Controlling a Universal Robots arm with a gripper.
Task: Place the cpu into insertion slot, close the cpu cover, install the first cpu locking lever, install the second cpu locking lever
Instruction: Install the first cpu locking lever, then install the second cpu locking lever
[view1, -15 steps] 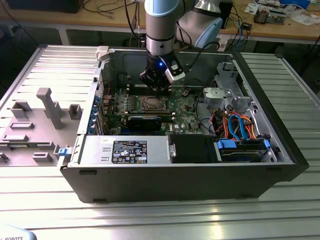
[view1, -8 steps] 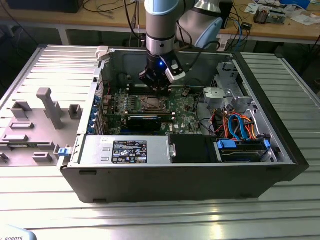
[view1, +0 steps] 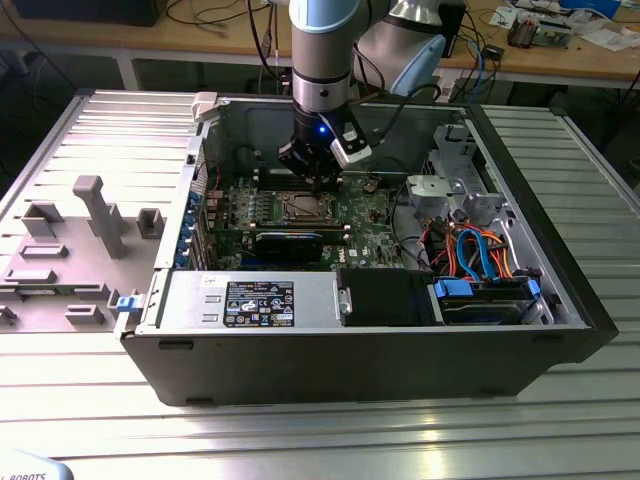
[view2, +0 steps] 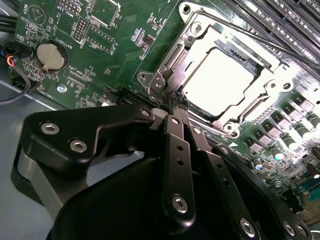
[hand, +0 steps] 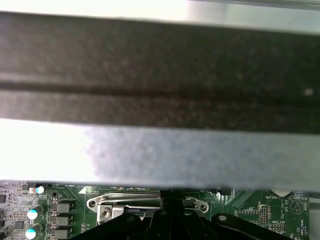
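The cpu (view2: 220, 82) lies flat in the insertion slot (view1: 305, 208), its pale metal top glaring under the light. The silvery cpu cover (view2: 175, 55) is folded down around it, framing the chip in its window. A thin metal lever (view2: 260, 37) runs along the socket's far side. My gripper (view2: 174, 102) is shut, its black fingertips pressed together and touching the board right at a corner of the cover. In the exterior view the gripper (view1: 318, 182) hangs just behind the socket. The first wrist view shows the gripper (hand: 172, 197) tips against the cover (hand: 125, 202).
The green board lies inside an open computer case (view1: 200, 130) with tall walls. A long black card (view1: 290, 240) sits in front of the socket, memory slots (view2: 285, 15) beside it, a coin battery (view2: 50, 55) nearby. Drive cage and cables (view1: 470, 240) fill the exterior view's right. Grey fixtures (view1: 95, 215) stand outside.
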